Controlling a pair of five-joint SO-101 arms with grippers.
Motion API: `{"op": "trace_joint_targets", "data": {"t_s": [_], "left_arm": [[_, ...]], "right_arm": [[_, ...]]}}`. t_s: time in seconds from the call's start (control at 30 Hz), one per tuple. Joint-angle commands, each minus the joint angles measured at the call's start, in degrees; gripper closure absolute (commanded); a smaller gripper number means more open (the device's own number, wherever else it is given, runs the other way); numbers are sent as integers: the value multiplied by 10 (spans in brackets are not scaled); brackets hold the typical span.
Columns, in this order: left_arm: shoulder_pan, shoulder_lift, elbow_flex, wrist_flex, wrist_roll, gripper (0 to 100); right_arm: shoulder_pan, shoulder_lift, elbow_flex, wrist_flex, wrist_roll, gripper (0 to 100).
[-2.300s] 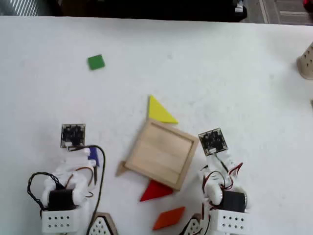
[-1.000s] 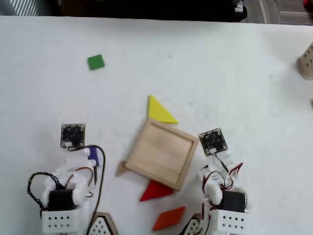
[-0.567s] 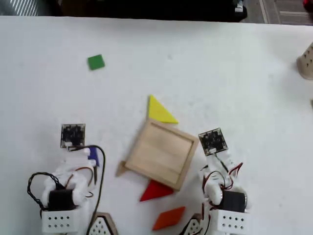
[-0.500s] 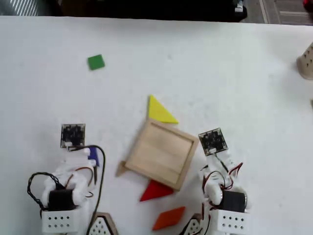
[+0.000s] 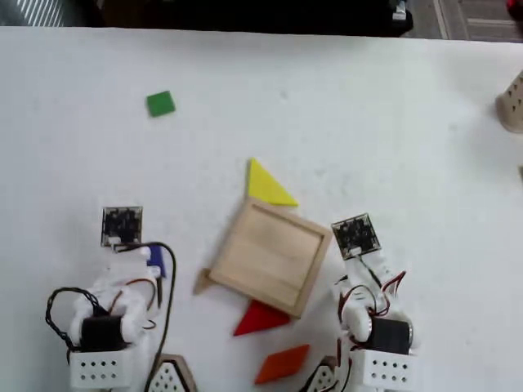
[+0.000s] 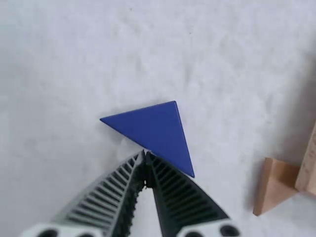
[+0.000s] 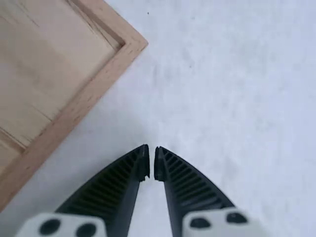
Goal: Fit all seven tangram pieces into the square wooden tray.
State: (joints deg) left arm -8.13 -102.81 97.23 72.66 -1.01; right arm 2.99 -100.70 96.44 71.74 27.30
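The square wooden tray (image 5: 232,245) lies turned at the table's middle between my two arms, its bare floor showing. A yellow triangle (image 5: 265,184) touches its far corner. A red triangle (image 5: 260,317) and an orange parallelogram (image 5: 283,363) lie on its near side. A small tan triangle (image 5: 202,282) pokes out at its left corner. A green square (image 5: 160,103) sits far left. My left gripper (image 6: 144,159) is shut, its tips at the edge of a blue triangle (image 6: 154,131). My right gripper (image 7: 150,158) is shut over bare table beside the tray's corner (image 7: 126,47).
The tan triangle (image 6: 274,183) lies beside the tray's edge (image 6: 311,163) in the left wrist view. A pale cone-shaped object (image 5: 512,102) stands at the right table edge. Both arm bases (image 5: 98,359) (image 5: 380,363) sit at the near edge.
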Motion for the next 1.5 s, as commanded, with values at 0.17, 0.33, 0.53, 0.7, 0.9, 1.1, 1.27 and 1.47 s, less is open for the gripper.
{"op": "trace_joint_targets", "data": {"t_s": [0.17, 0.33, 0.53, 0.7, 0.9, 1.1, 1.27, 1.47], "left_arm": [[-21, -7, -87, 33, -4, 973], [-24, -7, -139, 54, -4, 973], [-28, -7, -112, -50, -24, 972], [-28, -5, -106, -131, -130, 901], [-50, 12, -186, -122, -64, 845], [-50, 197, -324, -122, -33, 845], [-49, 375, -460, -118, -20, 843], [-48, 533, -578, -99, 6, 844]], "right_arm": [[3, -7, 5, 1, -6, 970], [3, -7, 5, 1, -6, 970], [3, -7, 5, 1, -6, 970], [3, -7, 5, 1, -6, 970], [2, -7, 5, 1, -6, 970], [2, -7, 5, 1, -6, 970], [2, -7, 5, 1, -6, 970], [2, -7, 5, 1, -6, 970]]}}
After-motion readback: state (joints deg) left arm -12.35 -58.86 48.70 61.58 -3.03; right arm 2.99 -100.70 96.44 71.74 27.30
